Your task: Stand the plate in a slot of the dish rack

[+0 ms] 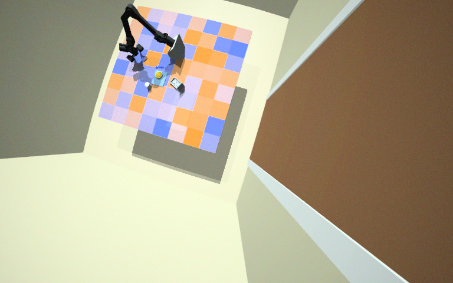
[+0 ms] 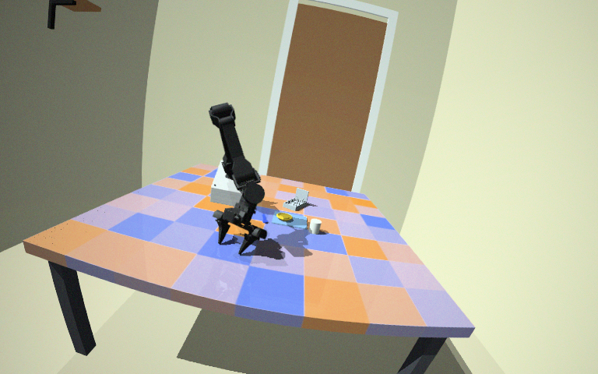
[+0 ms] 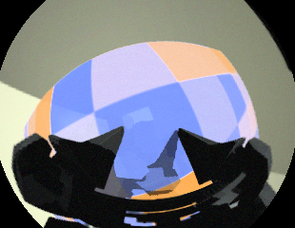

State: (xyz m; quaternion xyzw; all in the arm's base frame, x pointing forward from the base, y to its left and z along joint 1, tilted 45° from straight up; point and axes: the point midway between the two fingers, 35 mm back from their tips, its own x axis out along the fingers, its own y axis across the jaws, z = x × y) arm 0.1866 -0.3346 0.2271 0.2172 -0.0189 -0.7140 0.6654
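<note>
The yellow plate (image 1: 158,74) (image 2: 285,216) lies flat on a light blue mat (image 1: 158,82) (image 2: 298,223) near the middle of the chequered table (image 1: 193,119) (image 2: 269,287). The small white dish rack (image 1: 176,83) (image 2: 297,199) stands just beyond the mat, empty. My gripper (image 1: 135,53) (image 2: 231,247) (image 3: 151,130) is open and empty. It points down, close over the table top, to the left of the plate and well apart from it. The wrist view shows only blue, lilac and orange squares between the fingers; plate and rack are out of that view.
A white cup (image 1: 147,84) (image 2: 315,226) stands beside the mat's near corner. The arm's grey base box (image 1: 177,47) (image 2: 223,187) sits at the table's back. A brown door is behind the table.
</note>
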